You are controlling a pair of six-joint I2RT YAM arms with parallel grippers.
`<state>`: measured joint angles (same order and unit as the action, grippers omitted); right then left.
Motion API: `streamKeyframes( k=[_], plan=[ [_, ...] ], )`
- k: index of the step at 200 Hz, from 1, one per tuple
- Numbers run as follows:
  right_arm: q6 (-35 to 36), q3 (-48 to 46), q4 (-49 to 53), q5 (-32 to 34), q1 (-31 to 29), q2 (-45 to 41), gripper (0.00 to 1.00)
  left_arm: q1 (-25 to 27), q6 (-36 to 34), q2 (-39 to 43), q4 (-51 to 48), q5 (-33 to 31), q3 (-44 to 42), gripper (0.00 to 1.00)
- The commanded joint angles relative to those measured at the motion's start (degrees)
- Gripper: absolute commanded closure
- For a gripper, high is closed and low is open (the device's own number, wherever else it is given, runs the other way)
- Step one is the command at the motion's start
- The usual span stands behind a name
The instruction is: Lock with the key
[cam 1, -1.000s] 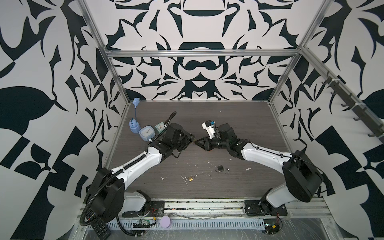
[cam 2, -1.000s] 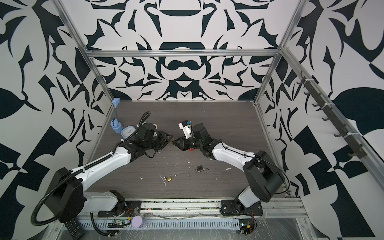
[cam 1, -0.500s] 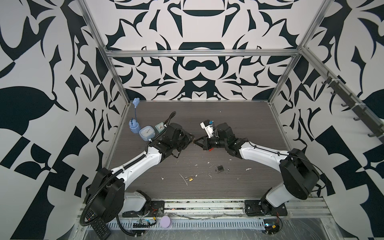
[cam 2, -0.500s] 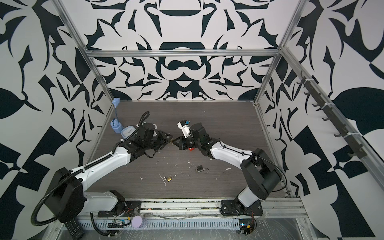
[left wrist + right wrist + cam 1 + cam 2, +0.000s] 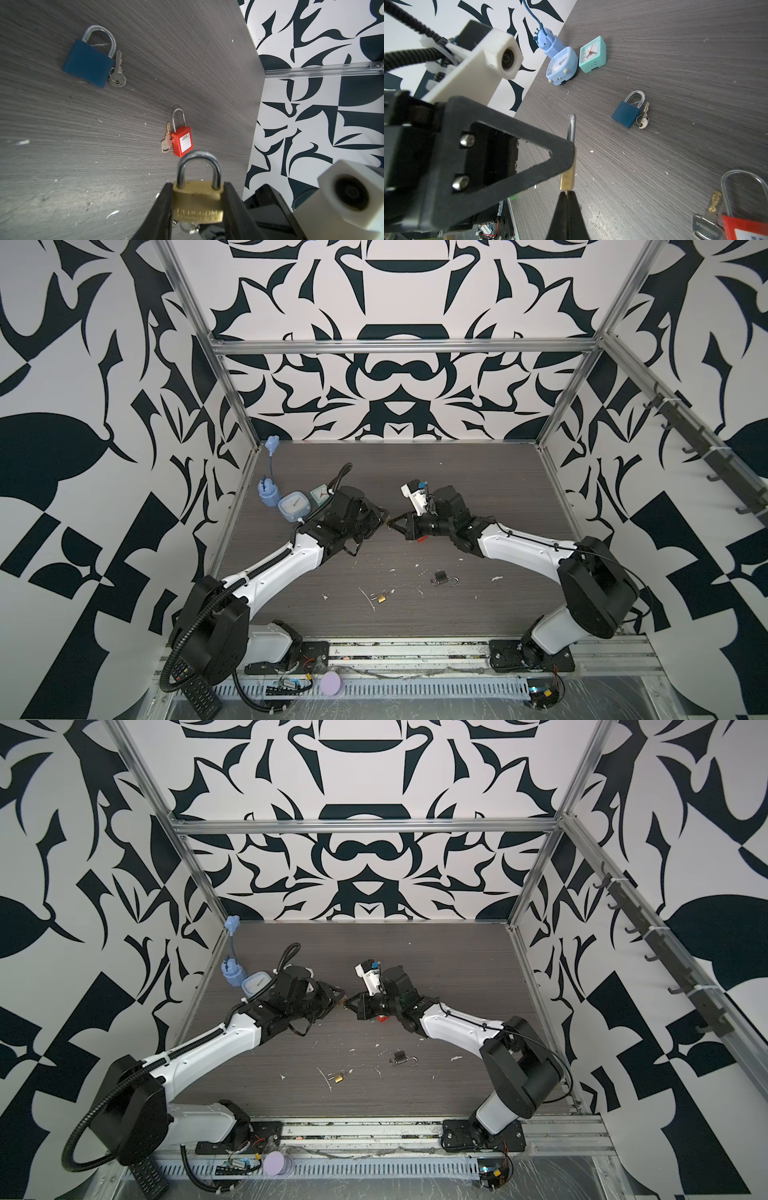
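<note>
The left pincer (image 5: 197,188) pinches the brass padlock (image 5: 197,204) by its sides above the tabletop (image 5: 83,145), with the shackle pointing away from the right arm and the keyhole end toward it. The right pincer (image 5: 566,196) is pressed together at that end, in line with the lock's long axis. Whether it grips the key (image 5: 188,227) is hidden. A blue padlock (image 5: 87,62) and a red padlock (image 5: 181,141) lie on the tabletop, out of the way.
</note>
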<state>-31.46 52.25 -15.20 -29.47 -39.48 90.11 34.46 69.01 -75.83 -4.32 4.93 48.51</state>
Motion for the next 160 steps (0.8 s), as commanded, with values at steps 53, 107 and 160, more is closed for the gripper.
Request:
streamKeyframes(
  k=[53, 107, 160],
  plan=[
    [-0.79, -9.03, -1.94, -2.88, -2.6, -8.17, 1.0, -7.59, 2.44, 4.99, -2.0, -6.59, -0.38, 1.0],
    [-0.05, -11.45, 1.5, -0.14, -2.42, -12.86, 1.0, -8.82, -6.98, 6.62, -10.16, -6.87, 3.25, 1.0],
    [0.52, -9.75, 7.88, 1.39, 0.92, -14.32, 1.0, -1.76, -23.94, 1.72, -21.59, -5.25, 8.48, 1.0]
  ],
)
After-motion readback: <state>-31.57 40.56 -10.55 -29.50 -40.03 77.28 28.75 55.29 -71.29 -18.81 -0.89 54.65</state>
